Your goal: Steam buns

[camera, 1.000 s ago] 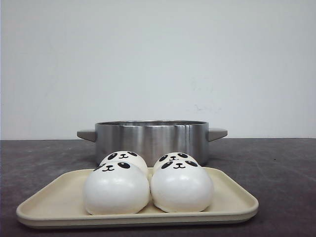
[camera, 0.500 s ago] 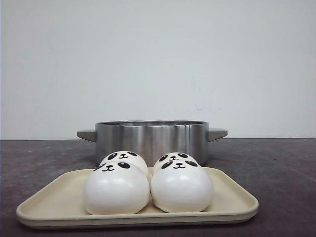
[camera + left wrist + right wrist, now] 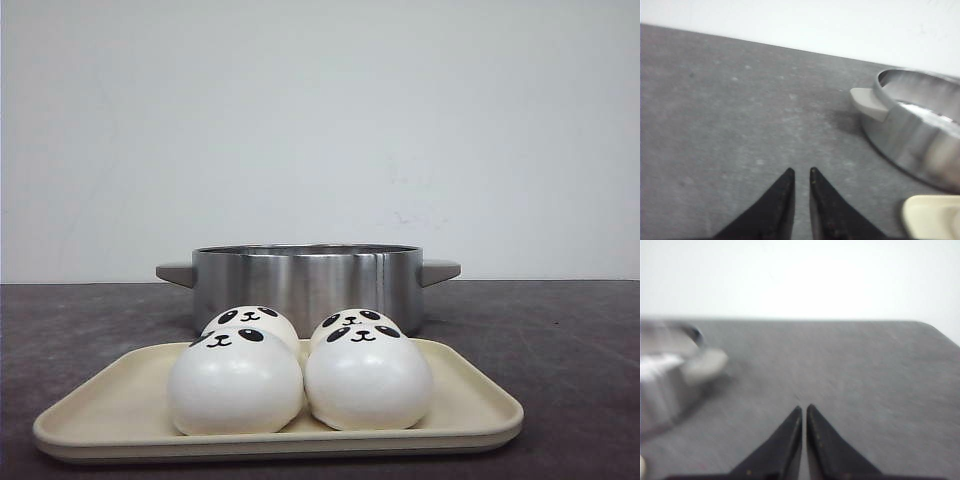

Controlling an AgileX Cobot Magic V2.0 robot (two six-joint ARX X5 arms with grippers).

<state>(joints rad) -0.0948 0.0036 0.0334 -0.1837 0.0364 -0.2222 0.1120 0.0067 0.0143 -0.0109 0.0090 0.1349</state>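
White buns (image 3: 300, 375) are packed two-by-two on a beige tray (image 3: 470, 405), just in front of the steel pot (image 3: 306, 283) — handy for loading, probably. Painted faces are tilted up toward the camera; being domes, no long axis is seen. Left gripper (image 3: 801, 173) and right gripper (image 3: 804, 410) are pinched nearly closed, nothing held.

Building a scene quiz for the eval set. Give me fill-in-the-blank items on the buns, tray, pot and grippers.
1. The number of buns on the beige tray is ____.
2. Behind the tray stands a steel ____ with two handles.
3. The left gripper and the right gripper each hold ____.
4. Each bun is painted with the face of a ____.

Missing words: four; pot; nothing; panda
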